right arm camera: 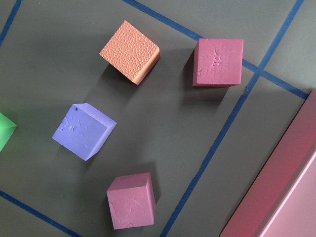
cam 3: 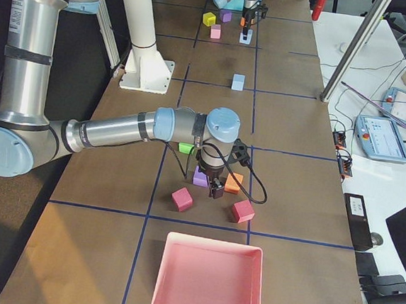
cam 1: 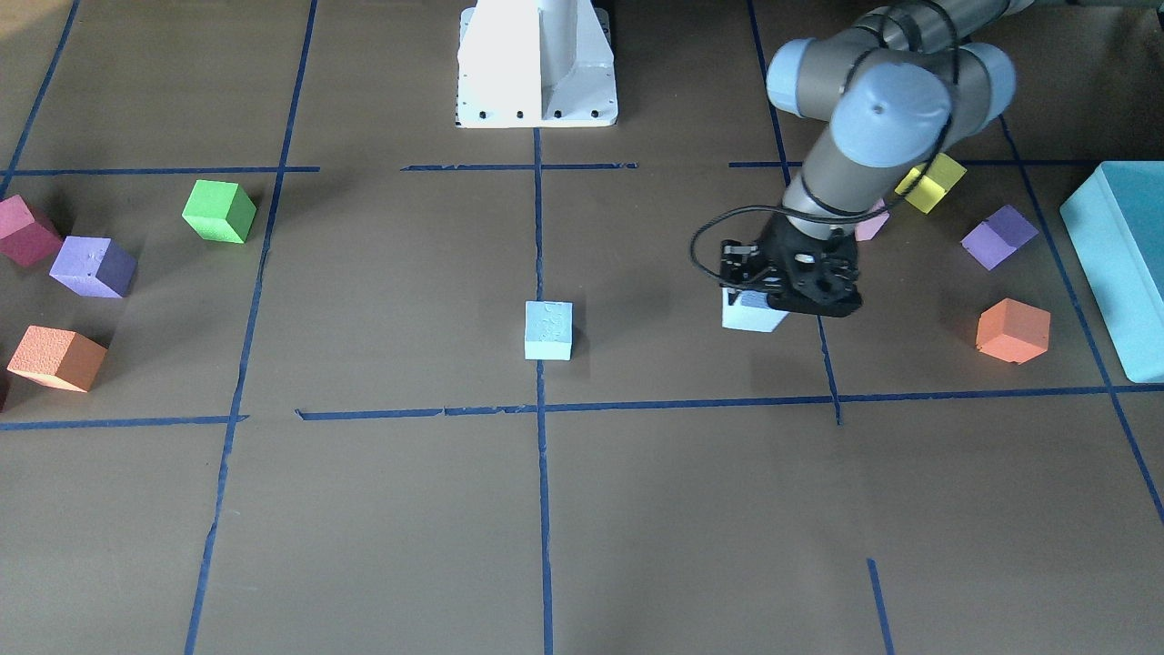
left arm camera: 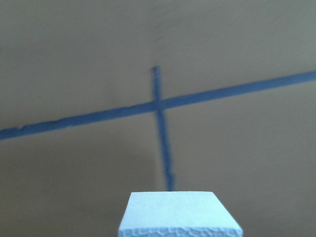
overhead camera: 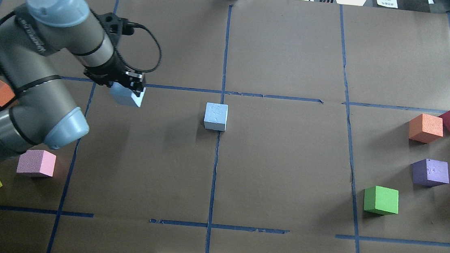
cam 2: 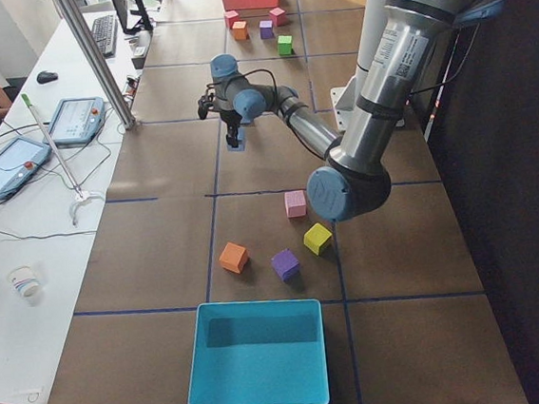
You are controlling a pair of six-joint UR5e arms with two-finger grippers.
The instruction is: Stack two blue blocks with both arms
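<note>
The stack is not yet standing, and I am judging the task to be roughly at its midpoint; the left arm [overhead camera: 39, 65] is reaching out over the tabletop [overhead camera: 286, 168], and the left pincer [overhead camera: 129, 89] is clenching the gripped blue block [overhead camera: 125, 96] from above; the free blue block [overhead camera: 215, 116] is sitting alone on the central tape line, well apart from that pincer, toward the robot's right of it; what is remaining is carrying the gripped block across and setting it squarely on the free one. The right arm [cam 3: 119, 130] is taking no part; the right pincer [cam 3: 216, 187] is hanging far from both blocks, above an orange cube [right arm camera: 130, 51], a purple cube [right arm camera: 84, 131] and a crimson cube [right arm camera: 217, 61].

The right arm is missing from the overhead and front views; its pincer is showing only small in one side view, so I cannot tell whether it is released or clenched; the left pincer's body is hiding its own fingers; whether the gripped block is hanging clear of the tabletop is uncertain; the left wrist view is cutting that block off at the bottom edge.
</note>
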